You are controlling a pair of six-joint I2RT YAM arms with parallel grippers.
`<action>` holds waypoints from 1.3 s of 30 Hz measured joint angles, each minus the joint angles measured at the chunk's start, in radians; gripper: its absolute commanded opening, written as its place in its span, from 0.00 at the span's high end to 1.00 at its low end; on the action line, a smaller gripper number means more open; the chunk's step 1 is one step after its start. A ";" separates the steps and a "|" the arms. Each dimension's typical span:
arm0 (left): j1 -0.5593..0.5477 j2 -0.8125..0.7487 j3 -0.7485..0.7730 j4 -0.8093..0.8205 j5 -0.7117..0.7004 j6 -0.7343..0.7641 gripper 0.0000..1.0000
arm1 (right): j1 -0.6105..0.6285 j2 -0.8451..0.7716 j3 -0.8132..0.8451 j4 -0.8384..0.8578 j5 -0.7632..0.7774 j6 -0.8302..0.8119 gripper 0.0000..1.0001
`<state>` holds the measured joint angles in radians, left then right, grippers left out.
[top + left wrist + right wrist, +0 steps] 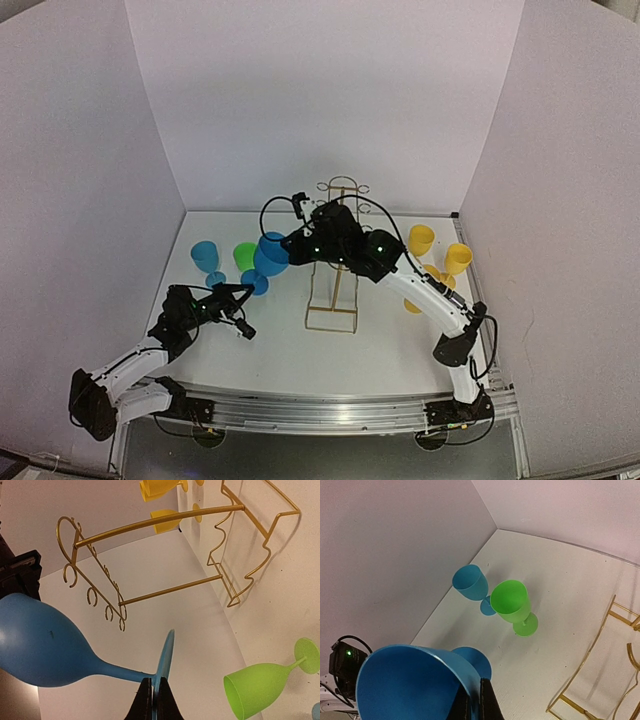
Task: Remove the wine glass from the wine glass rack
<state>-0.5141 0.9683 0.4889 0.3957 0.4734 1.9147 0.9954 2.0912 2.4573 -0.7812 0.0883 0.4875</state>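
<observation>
Overhead and wrist views of a two-arm bench. The blue wine glass (pixel 271 256) is off the gold wire rack (pixel 332 318) and lies just left of it, over the white table (pixel 285 352), bowl uppermost and slightly tilted. The right arm reaches from the right side across the front of the rack. The right gripper (pixel 473 702) is clamped on the rim of the glass's bowl, so the glass lies directly at, and below, this gripper. In the right wrist view the blue wall of the bowl is pinched between the two dark fingers (pixel 488 704), and the round foot shows beneath the bowl. Whether the foot touches the table cannot be told. The left gripper (pixel 244 327) lies nearer and a little left of the glass, with its jaws closed on the glass's foot. In the left wrist view the foot is seen edge-on between the closed fingertips, with the rack behind it. Left of the held glass a green glass (pixel 244 256) and a smaller blue glass (pixel 206 256) stand upright on the table, the green one close beside the held glass. Several yellow glasses (pixel 421 240) stand on the right side of the table, well apart from the rack.
</observation>
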 measured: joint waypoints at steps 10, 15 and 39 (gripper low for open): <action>0.007 -0.088 0.317 -0.573 -0.134 -0.542 0.02 | 0.107 0.002 0.010 -0.029 0.244 -0.056 1.00; 0.034 -0.029 0.648 -1.045 -0.145 -1.050 0.14 | 0.207 0.001 0.082 -0.028 0.498 -0.100 1.00; 0.006 0.166 0.970 -1.271 -0.142 -1.948 0.34 | 0.277 0.158 0.071 0.004 0.623 -0.048 1.00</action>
<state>-0.5082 1.1347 1.4593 -0.8755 0.3315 -0.0335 1.2726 2.2489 2.5280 -0.7768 0.7112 0.4399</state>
